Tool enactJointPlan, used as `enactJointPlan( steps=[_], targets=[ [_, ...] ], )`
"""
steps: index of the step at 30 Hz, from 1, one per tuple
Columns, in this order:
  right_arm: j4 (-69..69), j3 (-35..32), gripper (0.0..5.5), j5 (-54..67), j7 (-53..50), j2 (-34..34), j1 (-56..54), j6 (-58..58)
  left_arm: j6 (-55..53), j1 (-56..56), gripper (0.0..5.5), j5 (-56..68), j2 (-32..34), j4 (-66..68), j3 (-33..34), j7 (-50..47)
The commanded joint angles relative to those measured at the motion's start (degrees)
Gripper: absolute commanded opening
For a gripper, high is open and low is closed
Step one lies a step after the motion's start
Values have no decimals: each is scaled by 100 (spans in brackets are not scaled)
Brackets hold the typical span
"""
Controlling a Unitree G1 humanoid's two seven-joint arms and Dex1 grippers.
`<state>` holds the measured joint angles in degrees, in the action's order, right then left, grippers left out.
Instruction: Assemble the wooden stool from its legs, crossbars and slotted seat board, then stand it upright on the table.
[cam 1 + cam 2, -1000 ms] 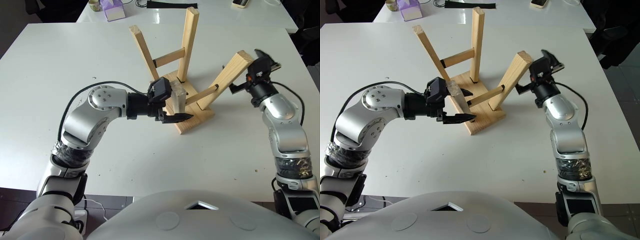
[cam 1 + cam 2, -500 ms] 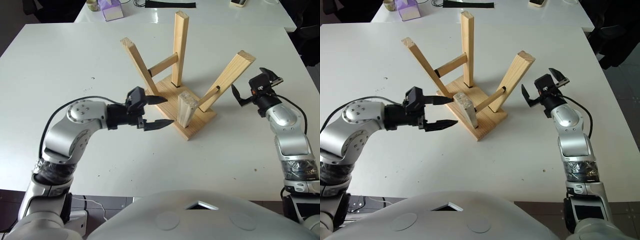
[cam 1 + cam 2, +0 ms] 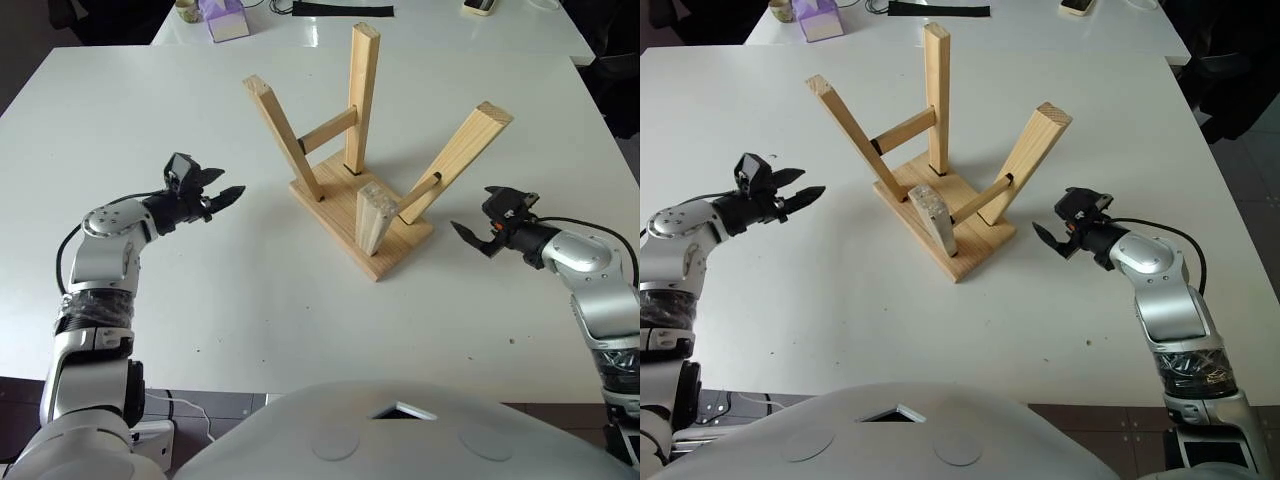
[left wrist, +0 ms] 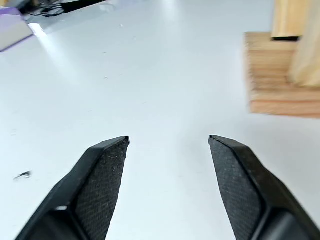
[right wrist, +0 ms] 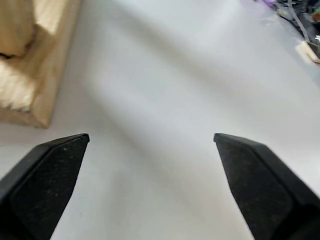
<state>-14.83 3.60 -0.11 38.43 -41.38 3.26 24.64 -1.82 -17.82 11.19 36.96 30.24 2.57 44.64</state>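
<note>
The wooden stool stands upside down in the middle of the white table, its seat board (image 3: 398, 250) flat on the surface. Its legs point up: a tall back leg (image 3: 361, 90), a leaning left leg (image 3: 282, 135), a leaning right leg (image 3: 458, 158) and a front leg (image 3: 372, 215). Crossbars (image 3: 328, 130) join the legs. My left gripper (image 3: 222, 190) hovers open and empty to the left of the stool, well apart from it. My right gripper (image 3: 478, 232) is open and empty just right of the seat board. The board's edge (image 4: 280, 85) shows beyond the left fingers (image 4: 107, 170).
A purple box (image 3: 222, 18), a cup (image 3: 186, 10) and a black strip (image 3: 340, 10) lie on the table behind. The near table's right edge (image 3: 600, 110) runs close past my right arm. Bare white tabletop surrounds the stool on all sides.
Both grippers have drawn back from the stool: the left went far left off the front leg, the right came down and forward off the right leg. The stool stays upside down.
</note>
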Motion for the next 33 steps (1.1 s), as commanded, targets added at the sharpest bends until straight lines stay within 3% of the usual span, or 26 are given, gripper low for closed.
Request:
enactJointPlan(
  steps=[1,7,18,23,33],
  targets=[
    [-11,349,462,-7,952,-665,-134,-186,1854,-917,296,-965,-400,2214,-203,-1310],
    [-12,538,462,22,1399,-782,-182,-280,2987,-1369,296,-1655,-975,3341,-644,-1755],
    [737,1226,462,-413,1134,-282,-390,-605,3858,-1190,296,-1907,-1689,3577,-1240,-887],
    [1071,1210,462,-596,767,-167,-395,-858,4232,-546,296,-1626,-1737,2624,-1470,-165],
    [1709,1104,462,-599,598,-74,-506,-1507,3450,1584,296,-959,-1085,-66,-1596,186]
  ],
)
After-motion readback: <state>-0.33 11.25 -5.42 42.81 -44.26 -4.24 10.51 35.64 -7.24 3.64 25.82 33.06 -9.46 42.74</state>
